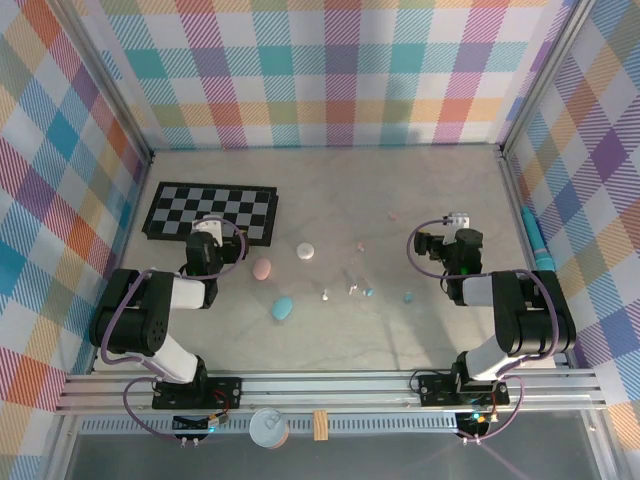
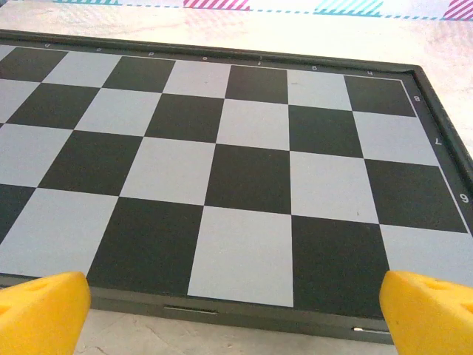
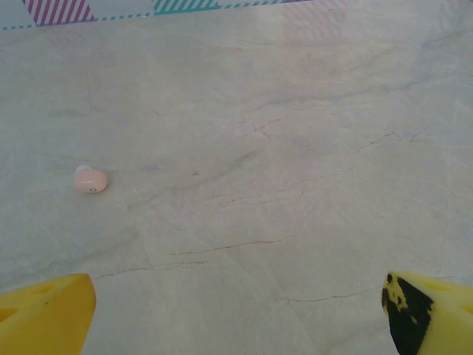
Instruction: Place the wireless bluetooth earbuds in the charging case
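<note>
Earbuds (image 1: 352, 289), tiny bud-shaped pieces, lie loose on the pale marbled tabletop (image 1: 420, 180) between my arms. Nearest sits a light blue oval case (image 1: 282, 308), then two white earbuds (image 1: 326, 295) and two light blue earbuds (image 1: 408, 296) in a row. Farther off are a pink oval case (image 1: 262, 268), a white oval case (image 1: 305, 251) and two pink earbuds (image 1: 361, 246). My right pincer (image 3: 236, 310) gapes wide, with one pink bud ahead to its left. My left pincer (image 2: 236, 318), equally wide, faces the black-and-white chessboard (image 2: 244, 177).

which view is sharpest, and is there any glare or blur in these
Top view: even, soft light, no harsh glare, but the earbuds are too small to resolve. Left wrist: chessboard crisp, left gripper out of focus at the bottom corners. Right wrist: slightly hazy, pink earbud soft, right gripper blurred.
</note>
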`<action>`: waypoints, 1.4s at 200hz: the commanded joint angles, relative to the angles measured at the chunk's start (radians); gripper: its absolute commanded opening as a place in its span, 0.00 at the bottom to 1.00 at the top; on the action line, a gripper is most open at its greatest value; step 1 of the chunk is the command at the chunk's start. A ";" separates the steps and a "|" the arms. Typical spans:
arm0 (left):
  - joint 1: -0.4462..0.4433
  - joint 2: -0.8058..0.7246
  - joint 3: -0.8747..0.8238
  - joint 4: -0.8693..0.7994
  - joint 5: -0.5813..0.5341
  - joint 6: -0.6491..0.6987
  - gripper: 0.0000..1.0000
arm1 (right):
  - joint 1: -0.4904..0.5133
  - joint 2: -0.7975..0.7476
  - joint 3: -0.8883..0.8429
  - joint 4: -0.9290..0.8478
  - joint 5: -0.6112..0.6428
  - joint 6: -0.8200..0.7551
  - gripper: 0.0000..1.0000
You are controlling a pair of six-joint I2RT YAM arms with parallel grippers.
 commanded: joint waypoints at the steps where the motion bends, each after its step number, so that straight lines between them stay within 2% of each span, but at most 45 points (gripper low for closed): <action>1: 0.008 0.002 0.008 0.003 0.019 -0.005 1.00 | -0.003 -0.004 0.010 0.042 -0.013 -0.010 0.99; 155: 0.008 0.000 0.004 0.008 0.011 -0.006 1.00 | -0.003 -0.009 0.004 0.048 -0.014 -0.011 0.99; 173: 0.008 -0.030 0.007 -0.020 -0.037 -0.026 1.00 | -0.004 -0.059 0.020 -0.023 -0.028 -0.017 0.99; 189: -0.004 -0.105 0.024 -0.114 -0.063 -0.019 1.00 | -0.003 -0.140 0.064 -0.188 -0.047 -0.019 0.99; 204: -0.053 -0.170 0.050 -0.203 -0.138 0.017 1.00 | 0.002 -0.213 0.083 -0.273 -0.082 -0.027 0.99; 239: -0.243 -0.295 0.100 -0.384 -0.308 0.150 1.00 | 0.039 -0.362 0.143 -0.493 -0.146 -0.040 0.99; 270: -0.421 -0.391 0.166 -0.597 -0.380 0.129 1.00 | 0.070 -0.478 0.157 -0.594 -0.247 0.029 0.99; 280: -0.473 -0.418 0.183 -0.658 -0.364 0.092 1.00 | 0.088 -0.506 0.166 -0.633 -0.270 0.059 0.99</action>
